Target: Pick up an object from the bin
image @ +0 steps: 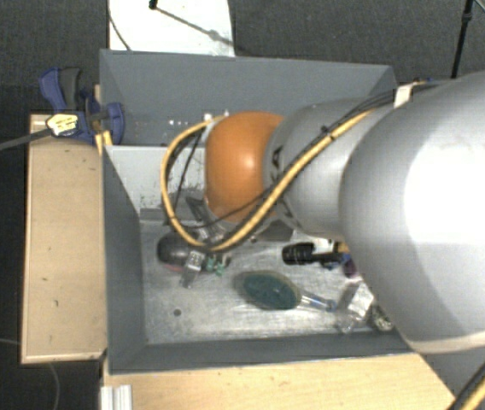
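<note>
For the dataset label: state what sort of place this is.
Probably a robotics lab: a large robot arm reaches into a grey metal bin of small loose things, and cables trail across the dark floor around it.

A robotics lab: a grey metal bin point(123, 254) stands on dark carpet point(20, 24), and a large silver robot arm point(430, 203) reaches into it from the right. At the arm's wrist, above the bin's floor, sits a rounded orange cover point(238, 165), with a yellow cable point(165, 186) looping along it. A black lead point(8, 141) trails across the carpet to the left of the bin, and the thin black rod of a stand point(466, 28) rises behind its far right corner.
</note>
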{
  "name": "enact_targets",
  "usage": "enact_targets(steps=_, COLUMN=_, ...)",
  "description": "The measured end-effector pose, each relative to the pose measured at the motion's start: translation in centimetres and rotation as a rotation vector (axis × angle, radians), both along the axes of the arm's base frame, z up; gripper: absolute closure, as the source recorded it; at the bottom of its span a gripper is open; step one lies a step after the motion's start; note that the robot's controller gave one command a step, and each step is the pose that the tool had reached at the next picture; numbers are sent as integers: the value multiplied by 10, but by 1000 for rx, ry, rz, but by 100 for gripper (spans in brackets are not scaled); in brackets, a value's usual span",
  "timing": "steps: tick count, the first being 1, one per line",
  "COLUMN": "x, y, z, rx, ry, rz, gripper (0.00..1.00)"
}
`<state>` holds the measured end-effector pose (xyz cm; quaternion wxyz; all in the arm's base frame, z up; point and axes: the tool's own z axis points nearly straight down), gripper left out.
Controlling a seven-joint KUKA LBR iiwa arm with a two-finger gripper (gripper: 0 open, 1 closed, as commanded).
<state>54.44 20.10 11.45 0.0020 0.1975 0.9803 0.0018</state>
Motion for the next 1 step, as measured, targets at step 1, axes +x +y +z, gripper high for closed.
enact_targets(steps=1, x=2, y=0, z=78, rx=1, ry=-3, rz=8, gripper=100)
